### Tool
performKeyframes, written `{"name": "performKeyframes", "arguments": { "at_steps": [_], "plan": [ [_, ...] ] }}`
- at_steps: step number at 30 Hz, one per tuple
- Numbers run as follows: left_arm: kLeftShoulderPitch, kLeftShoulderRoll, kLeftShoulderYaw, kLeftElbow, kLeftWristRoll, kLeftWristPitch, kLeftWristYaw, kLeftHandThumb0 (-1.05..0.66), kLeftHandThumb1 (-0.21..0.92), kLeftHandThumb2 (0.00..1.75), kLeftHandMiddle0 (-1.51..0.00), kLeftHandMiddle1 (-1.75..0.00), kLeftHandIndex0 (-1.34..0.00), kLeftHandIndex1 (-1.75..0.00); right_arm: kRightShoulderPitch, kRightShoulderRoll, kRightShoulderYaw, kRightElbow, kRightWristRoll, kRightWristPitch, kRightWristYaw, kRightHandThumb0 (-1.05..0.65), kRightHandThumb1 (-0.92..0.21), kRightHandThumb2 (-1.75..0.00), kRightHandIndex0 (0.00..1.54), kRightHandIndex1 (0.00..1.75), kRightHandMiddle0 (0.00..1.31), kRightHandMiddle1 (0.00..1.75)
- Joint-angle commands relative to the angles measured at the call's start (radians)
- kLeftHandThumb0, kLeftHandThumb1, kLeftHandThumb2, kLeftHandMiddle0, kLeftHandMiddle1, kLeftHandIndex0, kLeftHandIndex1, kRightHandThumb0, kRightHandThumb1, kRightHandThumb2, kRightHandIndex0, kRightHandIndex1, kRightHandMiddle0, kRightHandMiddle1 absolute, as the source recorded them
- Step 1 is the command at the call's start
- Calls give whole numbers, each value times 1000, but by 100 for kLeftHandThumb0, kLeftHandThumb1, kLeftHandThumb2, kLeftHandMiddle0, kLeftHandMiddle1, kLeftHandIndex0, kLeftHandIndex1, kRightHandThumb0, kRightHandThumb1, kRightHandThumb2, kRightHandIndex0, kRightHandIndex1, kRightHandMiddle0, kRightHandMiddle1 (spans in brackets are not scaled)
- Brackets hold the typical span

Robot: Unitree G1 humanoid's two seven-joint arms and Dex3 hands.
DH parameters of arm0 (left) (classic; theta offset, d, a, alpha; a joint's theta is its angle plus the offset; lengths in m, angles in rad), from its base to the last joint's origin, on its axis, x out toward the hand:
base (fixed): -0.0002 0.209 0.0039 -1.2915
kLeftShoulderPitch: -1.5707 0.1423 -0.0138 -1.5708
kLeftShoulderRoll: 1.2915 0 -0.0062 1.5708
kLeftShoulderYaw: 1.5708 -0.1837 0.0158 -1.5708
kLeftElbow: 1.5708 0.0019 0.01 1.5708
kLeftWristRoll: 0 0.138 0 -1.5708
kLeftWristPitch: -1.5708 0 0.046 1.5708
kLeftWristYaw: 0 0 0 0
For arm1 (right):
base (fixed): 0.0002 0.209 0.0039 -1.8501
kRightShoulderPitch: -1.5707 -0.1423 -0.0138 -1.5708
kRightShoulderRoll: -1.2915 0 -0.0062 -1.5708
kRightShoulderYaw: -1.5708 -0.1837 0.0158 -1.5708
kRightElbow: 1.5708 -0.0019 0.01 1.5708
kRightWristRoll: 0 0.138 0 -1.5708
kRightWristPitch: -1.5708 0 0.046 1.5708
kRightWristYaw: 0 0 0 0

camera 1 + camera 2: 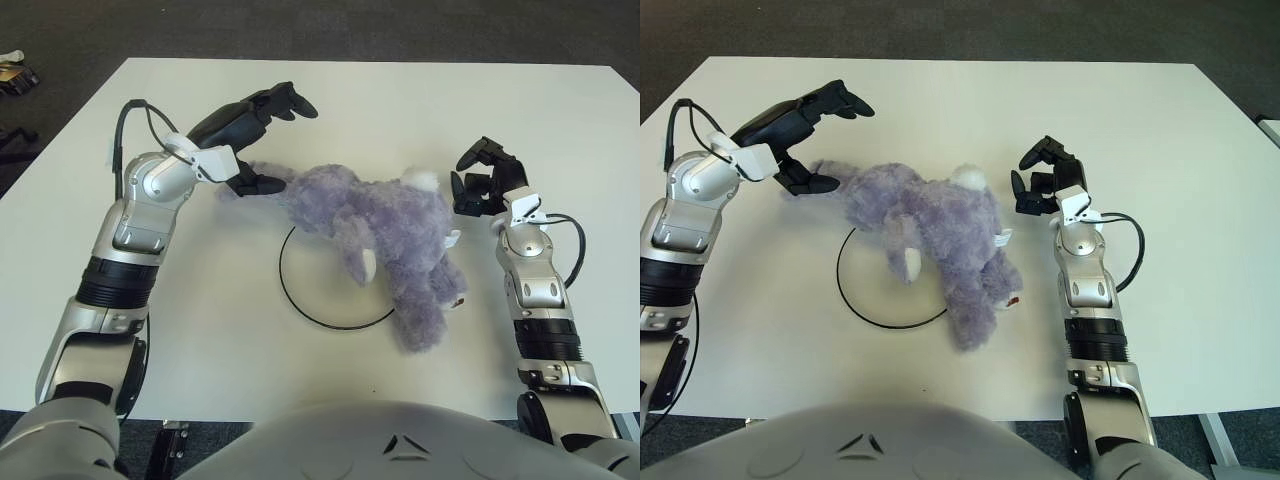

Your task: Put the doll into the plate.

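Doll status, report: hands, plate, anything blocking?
Left hand open at the doll's outstretched limb, not gripping. Right hand closed, beside its head. Doll half across the plate, not centred. Nothing blocking.

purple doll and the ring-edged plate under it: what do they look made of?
Fuzzy purple doll: plush fabric, likely soft-stuffed; shaggy matte pile, limp sprawl. Flat white plate with thin black rim: unclear; only a dark circle shows, its inside matching the matte white table. Open left hand is at the doll's end; right hand beside it.
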Motion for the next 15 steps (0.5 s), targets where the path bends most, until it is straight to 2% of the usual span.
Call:
{"name": "performKeyframes", "arguments": {
  "at_steps": [1,5,10,12,15],
  "plan": [
    [14,-2,-8,19,38,-38,46,-62,24,111,-30,-110,0,-105,15,2,3,-42,-12,29,3,-47,-35,-128,118,175,59,175],
    [14,-23,-21,48,12,-70,51,-63,26,108,-45,-134,0,-100,20,-7,3,-77,-20,63,10,-47,-34,-129,117,175,60,175],
    [20,-40,-31,19,-29,-31,15,-63,24,108,-53,-156,0,-96,10,-13,-12,-73,-10,90,14,-47,-35,-128,117,175,59,175],
    [25,-41,-34,4,-34,-16,7,-66,25,107,-33,-136,0,-95,4,-11,-20,-67,-4,98,12,-47,-36,-127,117,175,58,175],
    [33,-39,-35,-17,-36,0,0,-70,26,105,-24,-122,0,-94,1,-8,-24,-68,-1,108,11,-47,-36,-126,118,175,58,175]
  ]
}}
